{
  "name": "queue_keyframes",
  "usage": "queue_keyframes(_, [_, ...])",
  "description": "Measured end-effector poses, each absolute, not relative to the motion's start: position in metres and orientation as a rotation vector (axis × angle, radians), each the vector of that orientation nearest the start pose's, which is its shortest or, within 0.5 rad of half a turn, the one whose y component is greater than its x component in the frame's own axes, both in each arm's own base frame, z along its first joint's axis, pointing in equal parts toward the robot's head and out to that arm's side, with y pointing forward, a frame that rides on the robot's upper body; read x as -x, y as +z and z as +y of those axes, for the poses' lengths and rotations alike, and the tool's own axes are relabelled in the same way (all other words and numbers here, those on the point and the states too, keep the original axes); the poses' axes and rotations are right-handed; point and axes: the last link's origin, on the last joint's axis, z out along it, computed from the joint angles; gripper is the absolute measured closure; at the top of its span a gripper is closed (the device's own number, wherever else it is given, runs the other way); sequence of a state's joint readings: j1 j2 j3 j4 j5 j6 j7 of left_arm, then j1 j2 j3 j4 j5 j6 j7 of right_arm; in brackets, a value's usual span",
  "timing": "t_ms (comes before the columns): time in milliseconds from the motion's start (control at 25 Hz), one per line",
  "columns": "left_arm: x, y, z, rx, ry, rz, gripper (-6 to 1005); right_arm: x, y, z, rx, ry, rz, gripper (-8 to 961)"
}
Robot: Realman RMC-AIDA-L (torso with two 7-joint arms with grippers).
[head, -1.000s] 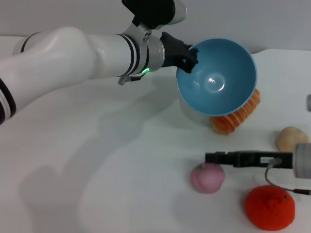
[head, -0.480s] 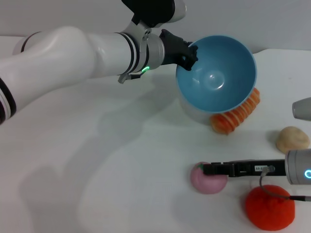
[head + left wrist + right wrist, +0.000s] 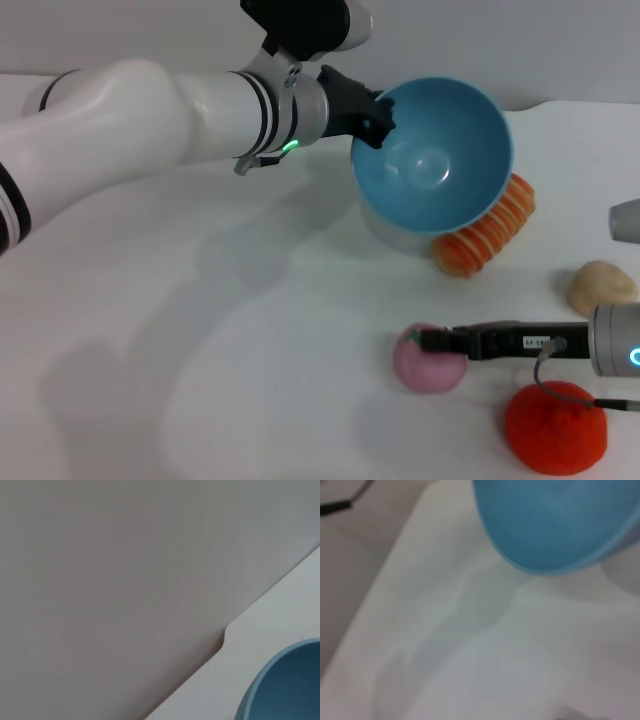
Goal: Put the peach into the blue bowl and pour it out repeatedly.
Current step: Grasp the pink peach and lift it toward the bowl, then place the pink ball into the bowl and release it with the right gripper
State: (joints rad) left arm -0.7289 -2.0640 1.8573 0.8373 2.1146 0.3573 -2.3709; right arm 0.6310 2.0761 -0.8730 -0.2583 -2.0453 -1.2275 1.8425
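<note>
Now the left gripper (image 3: 378, 112) grips the rim of the blue bowl (image 3: 432, 155) and holds it tilted above the white table (image 3: 200, 330), its opening turned toward the camera. Below, the peach (image 3: 428, 358) lies on the table, and the right gripper (image 3: 432, 340) touches its top; I cannot tell how wide its fingers are. Nearby lie an orange fruit (image 3: 555, 427), a beige lump (image 3: 601, 287) and a striped orange toy (image 3: 487, 238). Behind the table is a grey wall (image 3: 125, 570).

white table (image 3: 200, 330), grey wall (image 3: 480, 40)
</note>
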Motion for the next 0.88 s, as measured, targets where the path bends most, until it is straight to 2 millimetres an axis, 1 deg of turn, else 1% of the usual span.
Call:
queue_keyframes(40, [0.154,-0.095,0.426,2.378,-0.124,-0.496,1001,-0.283,-0.087,0.31,2.591,0.472,1.58,827])
queue_keyframes(120, [0.158,-0.095,0.427,2.374,-0.111,-0.499,1001,-0.276,-0.08,0.308,2.631,0.582,1.53,876])
queue_keyframes(280, [0.164,-0.097,0.431,2.373,-0.067,-0.505,1000,-0.258,-0.057,0.305,2.75,0.76,1.39,895])
queue_keyframes(360, [0.164,-0.099,0.431,2.392,-0.039,-0.498,1000,-0.251,-0.042,0.306,2.765,0.847,1.321,905])
queue_keyframes(440, [0.162,-0.102,0.429,2.421,-0.001,-0.473,1000,-0.247,-0.025,0.31,2.732,0.94,1.25,892])
queue_keyframes(520, [0.16,-0.106,0.426,2.45,0.039,-0.444,1000,-0.247,-0.007,0.316,2.659,1.022,1.187,879])
queue_keyframes(680, [0.152,-0.114,0.421,2.496,0.069,-0.417,1000,-0.256,0.025,0.324,2.519,1.081,1.125,852])
queue_keyframes(760, [0.148,-0.116,0.419,2.503,0.054,-0.424,1001,-0.261,0.03,0.326,2.479,1.09,1.136,839])
queue_keyframes(880, [0.143,-0.122,0.413,2.524,0.054,-0.403,1001,-0.268,0.027,0.327,2.439,1.08,1.179,819])
